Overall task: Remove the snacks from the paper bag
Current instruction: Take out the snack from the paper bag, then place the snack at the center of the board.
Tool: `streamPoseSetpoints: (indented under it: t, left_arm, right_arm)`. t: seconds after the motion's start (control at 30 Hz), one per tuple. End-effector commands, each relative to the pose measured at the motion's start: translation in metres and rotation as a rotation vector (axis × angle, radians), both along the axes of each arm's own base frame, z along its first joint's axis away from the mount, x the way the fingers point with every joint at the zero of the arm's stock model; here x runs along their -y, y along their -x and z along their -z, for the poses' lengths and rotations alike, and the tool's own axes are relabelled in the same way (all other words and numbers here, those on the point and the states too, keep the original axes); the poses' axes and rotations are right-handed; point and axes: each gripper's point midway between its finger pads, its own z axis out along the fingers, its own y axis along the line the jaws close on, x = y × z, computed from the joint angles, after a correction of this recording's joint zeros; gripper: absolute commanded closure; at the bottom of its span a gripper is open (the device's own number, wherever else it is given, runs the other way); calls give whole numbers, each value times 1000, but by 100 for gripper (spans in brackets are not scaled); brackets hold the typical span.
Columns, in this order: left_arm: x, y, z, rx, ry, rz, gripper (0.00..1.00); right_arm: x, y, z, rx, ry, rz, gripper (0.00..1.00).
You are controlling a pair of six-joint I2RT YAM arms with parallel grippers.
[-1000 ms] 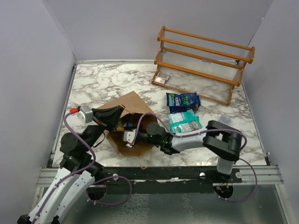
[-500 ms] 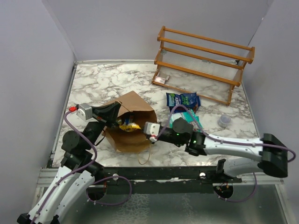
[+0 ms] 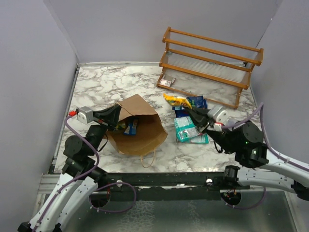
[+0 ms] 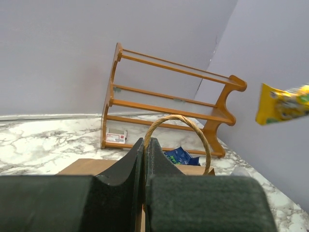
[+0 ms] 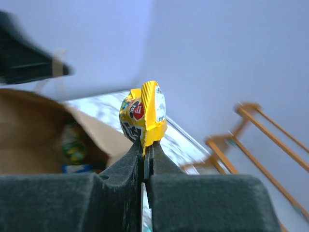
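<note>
Jaws tight on both sides! On the right gripper (image 3: pixel 192 111) they pinch the yellow packet (image 3: pixel 175 100) by one thin edge, holding it in the air just above the blue packet (image 3: pixel 194 102), with the teal packet (image 3: pixel 189 129) lying beside on the marble table (image 3: pixel 96 87). The left gripper (image 3: pixel 117 117) has its jaws pressed together on the rim of the paper bag (image 3: pixel 142 137), right at the loop handle (image 4: pixel 177 126), propping the mouth open. More packets (image 3: pixel 131 126) show inside. The danger now is that sliver of a hold on the foil: a quick swing could let the yellow packet slide out early, or send it skidding toward the wooden rack (image 3: pixel 212 63). A tug from the left arm could tear the rim, or slump the bag shut over the rest.
</note>
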Motion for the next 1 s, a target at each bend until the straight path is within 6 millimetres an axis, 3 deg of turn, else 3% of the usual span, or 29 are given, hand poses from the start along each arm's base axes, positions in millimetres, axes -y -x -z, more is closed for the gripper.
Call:
streamPoseSetpoints:
  t: [0.0,0.13,0.33,0.43,0.6,0.73,0.87,0.97]
  left_arm:
    - [-10,5,-16,24,31,-35,100]
    - [-10,5,-18,19,24,-36,100]
    - [-11,6,-21,27,14,-37,100]
    - [-12,7,-22,30,11,-43,100]
    - [-12,6,-19,26,10,-45,100]
    - [-11,6,-20,31,9,-37,100]
    - [-9,6,-19,28,2,-34,100]
    - [-8,6,-19,28,2,-30,100]
  right_arm:
    - [59,-61,12,-141,-57,523,98]
    - [66,-93,43,-154,27,755,98]
    - [64,-147,126,-544,38,679,98]
    - [52,-148,156,-675,82,584,98]
    - [59,-149,191,-907,-20,483,98]
    - [89,-149,202,-1072,-202,439,98]
    - [153,-156,222,-1136,-359,695,98]
    - [178,-155,239,-1201,-458,735,98]
